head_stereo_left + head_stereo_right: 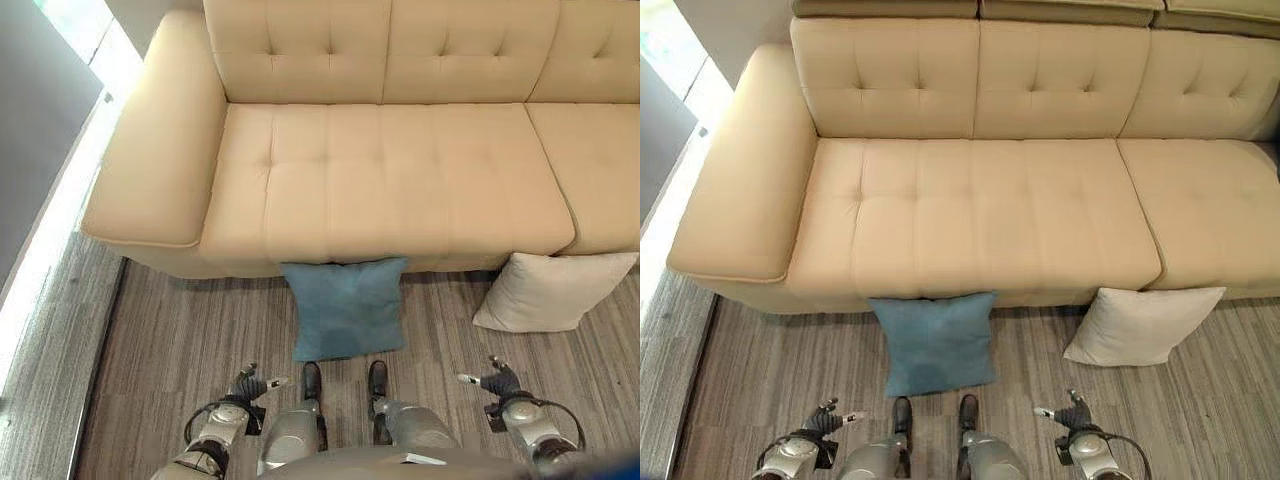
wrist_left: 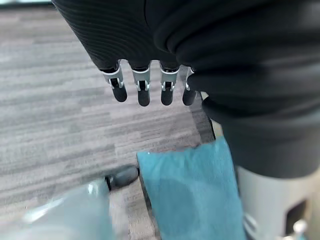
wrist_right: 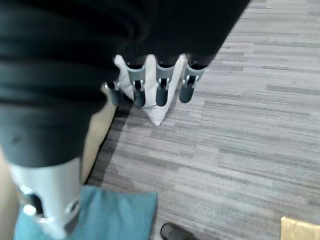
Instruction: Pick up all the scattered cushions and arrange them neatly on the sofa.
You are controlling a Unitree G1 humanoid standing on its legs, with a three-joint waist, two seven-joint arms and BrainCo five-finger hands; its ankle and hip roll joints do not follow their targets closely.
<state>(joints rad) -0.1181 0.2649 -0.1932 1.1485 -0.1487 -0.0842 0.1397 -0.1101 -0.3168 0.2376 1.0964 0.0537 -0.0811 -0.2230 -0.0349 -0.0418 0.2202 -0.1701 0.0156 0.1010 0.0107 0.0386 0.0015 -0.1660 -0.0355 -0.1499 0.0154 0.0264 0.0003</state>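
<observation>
Blue cushion (image 1: 346,306) and cream cushion (image 1: 553,289) lean against sofa (image 1: 400,180).

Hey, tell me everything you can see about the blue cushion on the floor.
The blue cushion is square, plain teal-blue fabric, soft-looking, with no visible pattern. It sits on the grey striped floor, its top edge against the front of the beige sofa, leaning or lying, I cannot tell which. Neither hand touches it. A white cushion lies apart to its right.
</observation>
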